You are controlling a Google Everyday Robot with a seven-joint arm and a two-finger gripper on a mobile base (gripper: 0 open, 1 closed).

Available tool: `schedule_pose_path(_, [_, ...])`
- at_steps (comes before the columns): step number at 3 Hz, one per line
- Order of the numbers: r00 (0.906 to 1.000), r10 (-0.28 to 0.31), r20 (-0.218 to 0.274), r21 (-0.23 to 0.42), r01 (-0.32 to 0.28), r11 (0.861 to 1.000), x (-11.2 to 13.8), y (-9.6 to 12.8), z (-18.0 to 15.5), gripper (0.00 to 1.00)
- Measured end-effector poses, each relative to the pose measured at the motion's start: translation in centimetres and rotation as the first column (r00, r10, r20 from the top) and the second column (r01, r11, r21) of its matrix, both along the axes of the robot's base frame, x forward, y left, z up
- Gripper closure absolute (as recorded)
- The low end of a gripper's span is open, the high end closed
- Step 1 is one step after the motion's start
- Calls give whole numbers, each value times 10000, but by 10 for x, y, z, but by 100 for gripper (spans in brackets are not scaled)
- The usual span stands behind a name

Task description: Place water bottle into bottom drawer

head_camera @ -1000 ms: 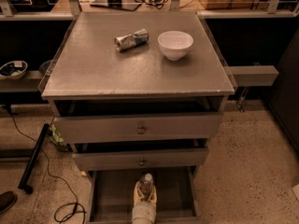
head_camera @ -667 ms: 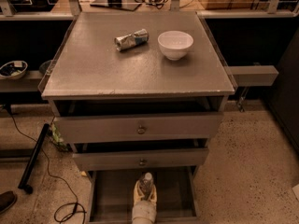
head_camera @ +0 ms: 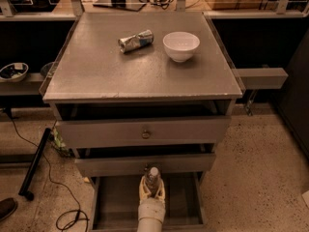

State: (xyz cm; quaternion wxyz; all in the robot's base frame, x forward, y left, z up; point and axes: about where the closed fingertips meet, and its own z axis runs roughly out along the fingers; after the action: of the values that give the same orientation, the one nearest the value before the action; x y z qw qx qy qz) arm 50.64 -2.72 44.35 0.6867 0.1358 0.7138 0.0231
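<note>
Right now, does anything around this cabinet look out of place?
Only a can lying on its side beside the bowl on the cabinet top, like litter. The claw grips the water bottle upright over the open bottom drawer.

cream plastic gripper over matt grey bottom drawer, clear plastic water bottle

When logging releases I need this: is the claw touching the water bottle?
Touching. The camera view shows the claw clamped on the water bottle, no gap between them, over the bottom drawer.
</note>
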Motion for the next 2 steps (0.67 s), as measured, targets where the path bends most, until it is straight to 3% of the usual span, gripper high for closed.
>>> schedule_pose_path(1, [10000,0,0,0,0,10000,0,0,0,100])
schedule_pose_path(2, [9991,-418,40,-303,419,9987,2,-12,-7,100])
